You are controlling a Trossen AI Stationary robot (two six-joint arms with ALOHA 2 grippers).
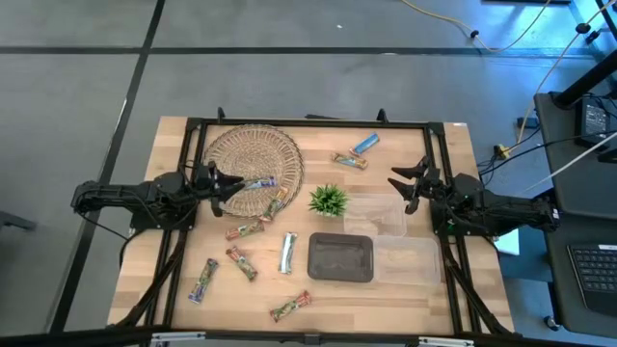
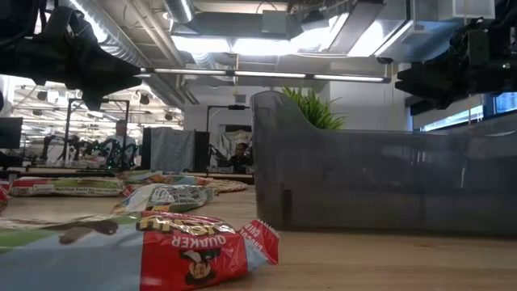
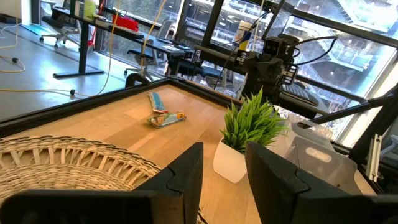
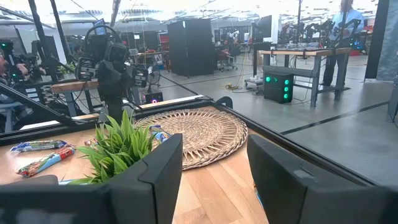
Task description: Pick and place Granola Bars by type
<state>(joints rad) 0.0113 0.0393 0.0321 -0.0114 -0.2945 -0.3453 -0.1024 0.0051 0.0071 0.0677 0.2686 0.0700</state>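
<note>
Several wrapped granola bars lie flat on the wooden table (image 1: 174,241). A blue one (image 1: 364,145) and a tan one (image 1: 350,161) lie near the far edge. A silver-blue bar (image 1: 258,183) rests on the woven round mat (image 1: 253,159). Others (image 1: 245,228) (image 1: 287,253) (image 1: 203,280) (image 1: 290,306) are scattered toward the near edge. My left gripper (image 1: 229,183) (image 3: 224,174) hovers open and empty above the mat's near rim, just left of the silver-blue bar. My right gripper (image 1: 403,183) (image 4: 214,168) hangs open and empty over the table's right side, above a clear container (image 1: 381,217).
A small green potted plant (image 1: 329,200) stands mid-table between the two grippers. A dark rectangular tray (image 1: 340,257) sits near the front, with a second clear container (image 1: 410,260) to its right. A black frame (image 1: 308,122) borders the table. People show in the room beyond.
</note>
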